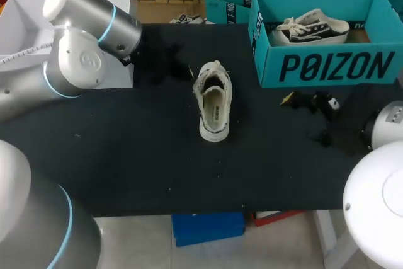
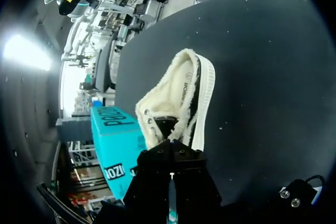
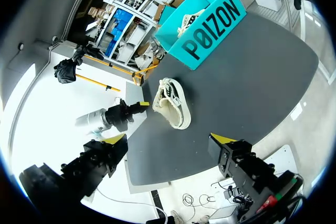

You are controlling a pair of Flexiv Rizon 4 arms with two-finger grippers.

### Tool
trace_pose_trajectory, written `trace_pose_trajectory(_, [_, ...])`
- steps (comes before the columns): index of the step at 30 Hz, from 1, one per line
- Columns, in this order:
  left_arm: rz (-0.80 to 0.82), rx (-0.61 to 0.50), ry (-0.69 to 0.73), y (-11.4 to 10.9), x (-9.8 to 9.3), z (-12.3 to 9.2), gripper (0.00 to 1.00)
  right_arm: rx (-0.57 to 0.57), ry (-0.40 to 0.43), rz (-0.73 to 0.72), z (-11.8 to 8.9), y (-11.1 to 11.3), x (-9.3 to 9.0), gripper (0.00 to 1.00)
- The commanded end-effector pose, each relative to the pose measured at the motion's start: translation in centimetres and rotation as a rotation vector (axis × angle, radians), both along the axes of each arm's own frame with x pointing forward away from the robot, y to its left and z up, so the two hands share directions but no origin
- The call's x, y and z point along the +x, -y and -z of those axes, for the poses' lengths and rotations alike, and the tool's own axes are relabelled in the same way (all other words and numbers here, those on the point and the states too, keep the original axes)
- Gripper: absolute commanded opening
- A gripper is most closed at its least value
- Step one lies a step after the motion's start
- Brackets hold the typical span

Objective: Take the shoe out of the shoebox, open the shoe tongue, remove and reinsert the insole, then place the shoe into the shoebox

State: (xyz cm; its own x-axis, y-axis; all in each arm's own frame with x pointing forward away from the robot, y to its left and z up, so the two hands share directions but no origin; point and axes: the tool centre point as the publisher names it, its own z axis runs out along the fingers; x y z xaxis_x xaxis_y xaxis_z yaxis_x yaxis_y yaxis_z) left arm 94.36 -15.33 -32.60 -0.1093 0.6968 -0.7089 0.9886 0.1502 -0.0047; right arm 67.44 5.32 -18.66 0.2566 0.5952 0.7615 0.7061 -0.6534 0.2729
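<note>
while viewed from overhead, shows a cream sneaker [image 1: 214, 102] with a fuzzy collar standing on its sole near the middle of the black table [image 1: 126, 168], outside the box, laced end toward the far edge, heel toward the near edge, pale insole [image 1: 214, 113] showing in the opening. farther back and to the right, well apart from it, a teal shoebox [image 1: 327, 67], open on top, with a black-and-white sneaker [image 1: 312, 28] lying inside. right at the laced end of the cream sneaker, the left gripper [image 2: 170, 156]; cannot tell whether released or clenched, nor whether touching the shoe. well apart from the sneaker, on its right side, the right gripper [image 3: 169, 139], released, yellow tips [image 3: 223, 139] spread wide with nothing held between them.
</note>
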Motion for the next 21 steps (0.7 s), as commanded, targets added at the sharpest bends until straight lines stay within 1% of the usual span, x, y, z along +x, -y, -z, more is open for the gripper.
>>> trace_pose_trajectory(1, [0.015, 0.079, 0.005, -0.8, -0.5, -0.7, 0.00, 0.031, -0.038, -0.048, 0.0, 0.7, -0.4, 1.00])
trace_pose_trajectory(8, [0.030, 0.185, -0.015, -2.0, -1.0, -0.5, 0.00, 0.031, -0.038, -0.048, 0.0, 0.7, -0.4, 1.00])
trace_pose_trajectory(12, [0.022, 0.216, -0.027, -3.0, -1.3, -1.1, 0.00, 0.031, -0.038, -0.048, 0.0, 0.7, -0.4, 1.00])
trace_pose_trajectory(19, [0.019, 0.233, -0.048, -4.7, -2.3, -1.9, 0.00, 0.031, -0.038, -0.048, 0.0, 0.7, -0.4, 1.00])
trace_pose_trajectory(20, [0.022, 0.237, -0.048, -4.8, -2.4, -2.0, 0.02, 0.031, -0.038, -0.048, 0.0, 0.7, -0.4, 1.00])
trace_pose_trajectory(21, [0.029, 0.239, -0.050, -5.0, -2.6, -2.0, 0.14, 0.031, -0.038, -0.048, 0.0, 0.7, -0.4, 1.00])
